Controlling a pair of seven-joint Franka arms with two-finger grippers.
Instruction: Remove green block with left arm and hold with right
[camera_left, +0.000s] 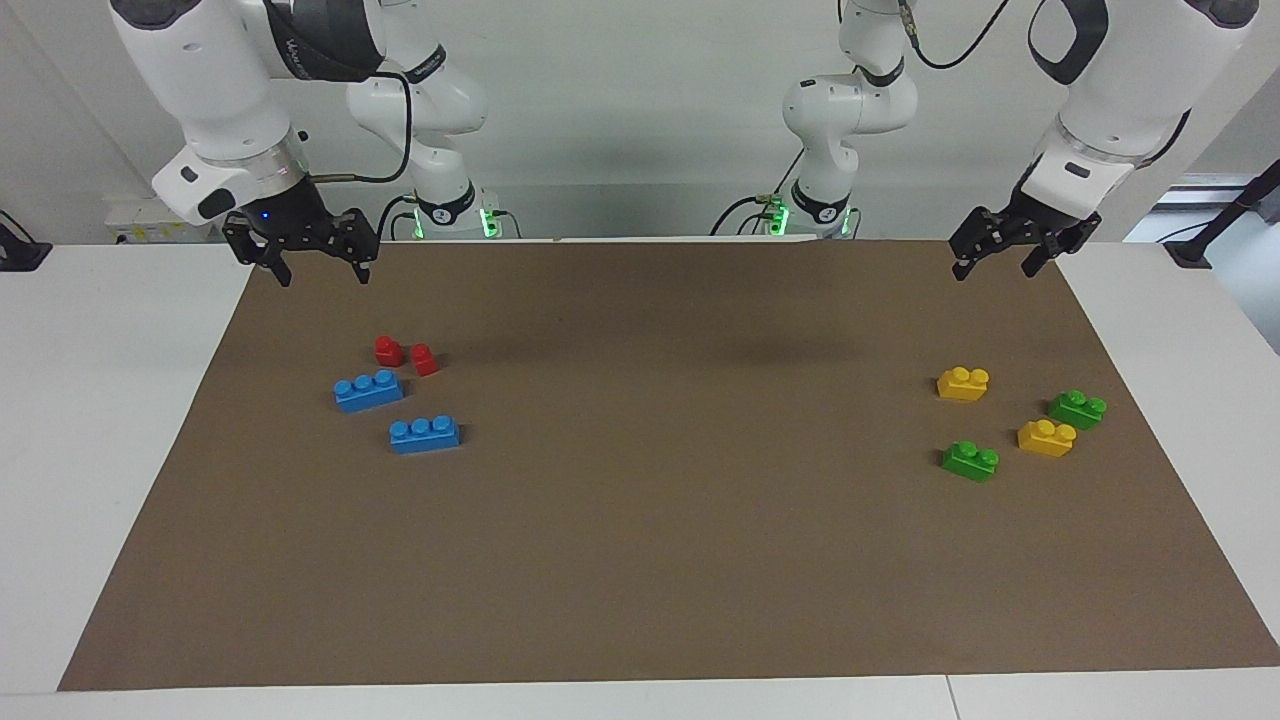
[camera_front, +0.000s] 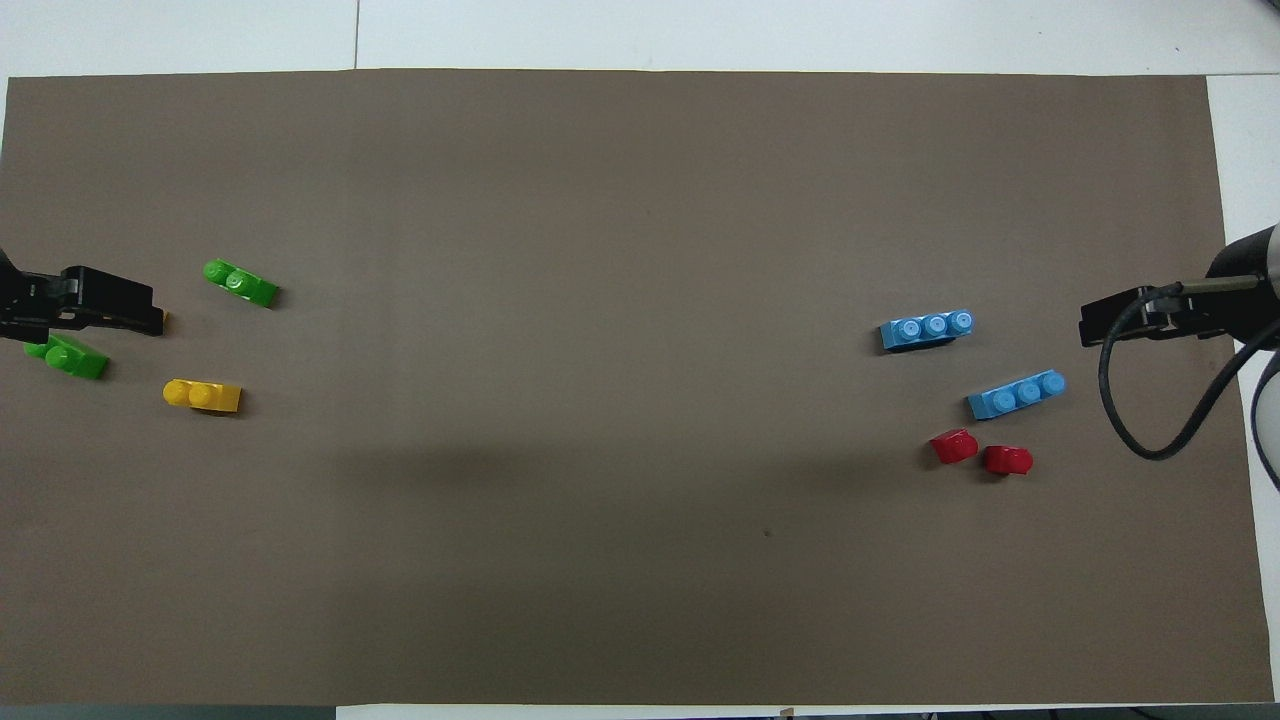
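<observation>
Nearest the robots, the left jaws (camera_left: 991, 265) hang raised over the brown mat's (camera_left: 640, 560) edge, spread wide and empty; the right jaws (camera_left: 316, 270) likewise at their end. Farther out lie a yellow brick (camera_left: 963, 383), then one green block (camera_left: 1077, 409); the other green block (camera_left: 970, 460) lies at its eight o'clock, farthest.
</observation>
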